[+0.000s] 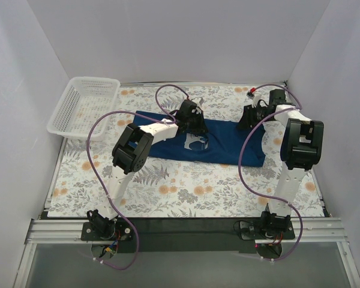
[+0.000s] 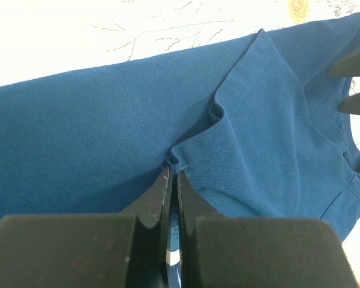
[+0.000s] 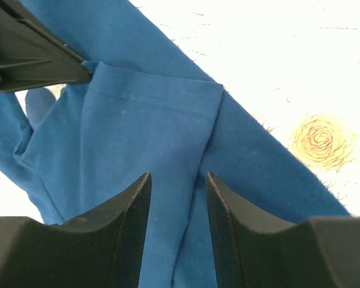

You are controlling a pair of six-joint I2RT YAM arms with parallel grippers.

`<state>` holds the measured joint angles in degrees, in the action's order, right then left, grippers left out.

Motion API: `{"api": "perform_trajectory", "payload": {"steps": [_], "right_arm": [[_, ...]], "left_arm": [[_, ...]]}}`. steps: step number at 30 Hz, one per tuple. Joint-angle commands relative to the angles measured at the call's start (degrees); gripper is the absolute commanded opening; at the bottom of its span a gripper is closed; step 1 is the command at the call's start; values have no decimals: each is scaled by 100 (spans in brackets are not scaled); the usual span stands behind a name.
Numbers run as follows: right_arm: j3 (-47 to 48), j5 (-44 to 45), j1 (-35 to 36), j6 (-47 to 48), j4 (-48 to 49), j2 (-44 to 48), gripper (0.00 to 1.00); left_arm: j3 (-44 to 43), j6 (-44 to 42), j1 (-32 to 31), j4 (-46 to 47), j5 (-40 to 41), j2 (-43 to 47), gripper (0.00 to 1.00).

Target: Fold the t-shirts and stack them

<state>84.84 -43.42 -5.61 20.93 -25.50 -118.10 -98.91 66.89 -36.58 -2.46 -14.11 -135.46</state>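
Note:
The dark navy t-shirt (image 1: 222,144) lies spread across the middle of the table, its pale chest graphic (image 1: 197,141) facing up. My left gripper (image 1: 189,118) is at the shirt's far edge, shut on a pinched hem of a sleeve (image 2: 173,170). In the left wrist view the shirt (image 2: 96,126) fills most of the frame. My right gripper (image 1: 250,117) is at the shirt's far right end. In the right wrist view it (image 3: 177,180) is open, its jaws just above a fold of the shirt (image 3: 162,120), holding nothing. The left gripper's fingers (image 3: 30,57) show at the top left of that view.
A white plastic lattice basket (image 1: 87,105) stands at the far left of the table. The table has a floral cloth (image 1: 186,192). White walls close in the back and both sides. Purple cables loop off both arms.

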Motion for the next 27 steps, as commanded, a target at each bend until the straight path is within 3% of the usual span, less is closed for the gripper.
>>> {"api": "perform_trajectory", "payload": {"steps": [1,22,27], "right_arm": [[252,35,16,-63,1,-134,41],[402,132,183,-133,-17,-485,33],[411,114,183,-142,-34,-503,21]], "left_arm": [[-5,-89,54,114,5,591,0],[-40,-115,107,167,-215,670,0],[-58,-124,107,167,-233,652,0]]}}
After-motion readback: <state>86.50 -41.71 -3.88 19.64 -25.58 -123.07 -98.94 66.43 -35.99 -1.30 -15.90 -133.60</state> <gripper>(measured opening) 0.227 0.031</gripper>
